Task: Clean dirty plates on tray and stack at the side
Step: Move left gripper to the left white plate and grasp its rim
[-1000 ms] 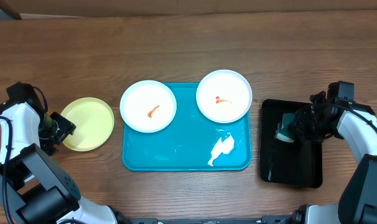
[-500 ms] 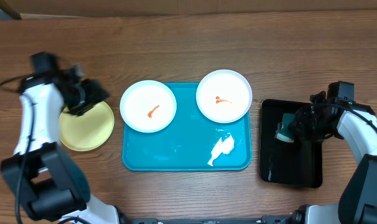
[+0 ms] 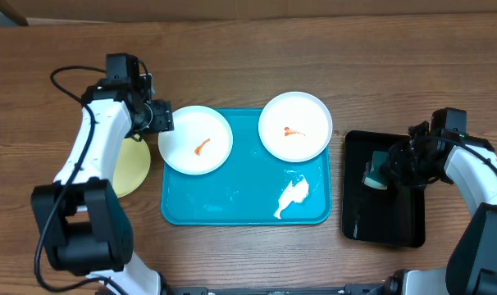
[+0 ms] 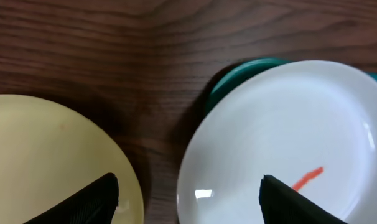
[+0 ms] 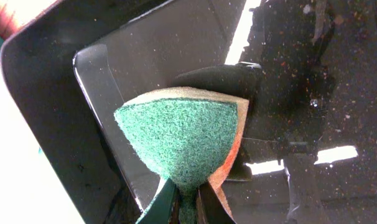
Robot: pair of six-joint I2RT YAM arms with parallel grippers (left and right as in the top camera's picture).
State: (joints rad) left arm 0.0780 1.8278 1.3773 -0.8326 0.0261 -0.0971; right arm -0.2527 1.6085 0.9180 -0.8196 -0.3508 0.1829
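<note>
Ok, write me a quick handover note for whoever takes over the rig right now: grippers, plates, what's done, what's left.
Left gripper: open, holding nothing, at the left rim of the left white plate.
Right gripper: shut on the green sponge, over the black tray.
Plates: the left white plate and the right white plate lie on the blue tray, each with a red smear. The yellow plate sits on the table left of the tray, with no smear visible.
Done: possibly the yellow plate.
Left: wipe both white plates and stack them at the side.
</note>
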